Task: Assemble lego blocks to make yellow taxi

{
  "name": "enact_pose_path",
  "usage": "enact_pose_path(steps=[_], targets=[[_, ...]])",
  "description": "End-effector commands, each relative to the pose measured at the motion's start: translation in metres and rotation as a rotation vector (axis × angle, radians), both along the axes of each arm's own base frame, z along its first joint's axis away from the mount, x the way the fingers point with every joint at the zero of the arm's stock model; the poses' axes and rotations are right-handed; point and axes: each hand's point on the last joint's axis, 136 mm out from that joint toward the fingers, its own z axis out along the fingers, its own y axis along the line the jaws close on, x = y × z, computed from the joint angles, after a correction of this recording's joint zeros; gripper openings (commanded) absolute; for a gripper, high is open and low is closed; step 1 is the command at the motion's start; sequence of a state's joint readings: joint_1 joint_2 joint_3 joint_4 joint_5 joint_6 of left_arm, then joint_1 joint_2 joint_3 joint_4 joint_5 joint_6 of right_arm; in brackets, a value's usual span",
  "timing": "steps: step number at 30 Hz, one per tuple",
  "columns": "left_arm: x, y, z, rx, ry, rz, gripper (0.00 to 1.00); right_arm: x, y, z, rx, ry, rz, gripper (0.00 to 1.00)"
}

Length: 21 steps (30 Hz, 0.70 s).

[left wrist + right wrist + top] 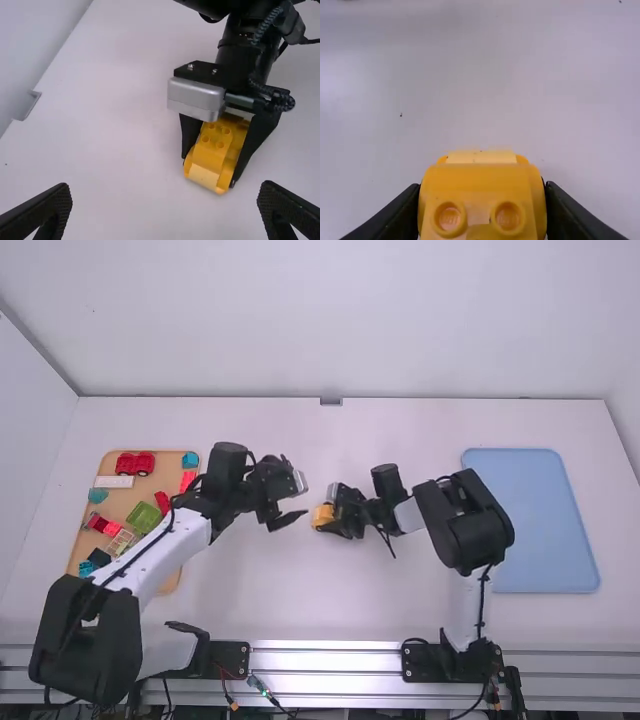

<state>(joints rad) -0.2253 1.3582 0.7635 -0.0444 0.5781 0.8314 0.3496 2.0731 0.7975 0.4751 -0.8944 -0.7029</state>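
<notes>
In the high view my left gripper (287, 504) stands open, left of the yellow block piece (323, 516) and apart from it. My right gripper (335, 523) is shut on that piece near the middle of the table. Studs show on top of the yellow piece (212, 150) in the left wrist view, where it sits between the right arm's two fingers. My left gripper (165, 207) has nothing between its wide-spread fingers. Seen from the right wrist, the yellow piece (482, 195) fills the space inside my right gripper (482, 205).
A wooden tray (150, 498) at the left holds several loose blocks, among them a red car-shaped piece (135, 463) and a green block (144, 517); the left arm passes over its right side. A blue tray (535, 520) lies at the right.
</notes>
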Motion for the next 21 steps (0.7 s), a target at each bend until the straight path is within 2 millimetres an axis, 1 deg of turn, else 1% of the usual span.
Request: enact_pose_path(steps=[1, 2, 3, 4, 7, 8, 9, 10, 11, 12, 13, 14, 15, 16, 17, 19, 20, 21], targets=[[-0.001, 0.001, 0.001, -0.002, -0.010, -0.001, 0.99, 0.026, -0.024, 0.034, 0.002, -0.073, -0.072, 0.38], [0.000, 0.001, 0.002, -0.005, -0.019, 0.000, 0.99, 0.034, -0.044, 0.047, -0.024, -0.089, -0.119, 0.40], [0.001, 0.001, 0.003, -0.005, -0.025, 0.000, 0.99, 0.040, -0.062, 0.055, -0.055, -0.095, -0.170, 0.40], [0.001, 0.001, 0.003, -0.006, -0.028, 0.000, 0.99, 0.043, -0.071, 0.058, -0.074, -0.097, -0.197, 0.40], [0.008, 0.005, 0.004, 0.013, -0.060, 0.029, 0.99, 0.055, -0.132, 0.071, -0.204, -0.107, -0.367, 0.40], [0.011, 0.007, 0.004, 0.023, -0.066, 0.043, 0.99, 0.059, -0.154, 0.073, -0.249, -0.104, -0.435, 0.40], [0.014, 0.010, 0.004, 0.036, -0.077, 0.061, 0.99, 0.066, -0.183, 0.075, -0.297, -0.102, -0.530, 0.40], [0.016, 0.012, 0.005, 0.042, -0.083, 0.070, 0.99, 0.069, -0.200, 0.075, -0.321, -0.102, -0.582, 0.40], [0.019, 0.014, 0.005, 0.051, -0.094, 0.084, 0.99, 0.077, -0.236, 0.077, -0.343, -0.090, -0.701, 0.40], [0.020, 0.015, 0.005, 0.054, -0.096, 0.089, 0.99, 0.079, -0.248, 0.078, -0.342, -0.087, -0.741, 0.40], [0.022, 0.017, 0.006, 0.057, -0.103, 0.100, 0.99, 0.082, -0.267, 0.079, -0.334, -0.075, -0.805, 0.41], [0.023, 0.019, 0.007, 0.061, -0.109, 0.107, 0.99, 0.083, -0.289, 0.079, -0.323, -0.060, -0.874, 0.44], [0.024, 0.018, 0.008, 0.062, -0.119, 0.107, 0.99, 0.084, -0.320, 0.078, -0.300, -0.036, -0.973, 0.46], [0.024, 0.018, 0.008, 0.062, -0.120, 0.107, 0.99, 0.084, -0.323, 0.077, -0.297, -0.032, -0.984, 0.47], [0.027, 0.019, 0.009, 0.067, -0.129, 0.116, 0.99, 0.083, -0.348, 0.073, -0.279, -0.003, -1.067, 0.49], [0.029, 0.020, 0.011, 0.070, -0.141, 0.124, 0.99, 0.080, -0.375, 0.063, -0.264, 0.031, -1.147, 0.50], [0.029, 0.020, 0.011, 0.070, -0.142, 0.124, 0.99, 0.079, -0.378, 0.061, -0.262, 0.036, -1.157, 0.50], [0.030, 0.021, 0.012, 0.067, -0.148, 0.126, 0.99, 0.077, -0.393, 0.050, -0.254, 0.063, -1.203, 0.50]])
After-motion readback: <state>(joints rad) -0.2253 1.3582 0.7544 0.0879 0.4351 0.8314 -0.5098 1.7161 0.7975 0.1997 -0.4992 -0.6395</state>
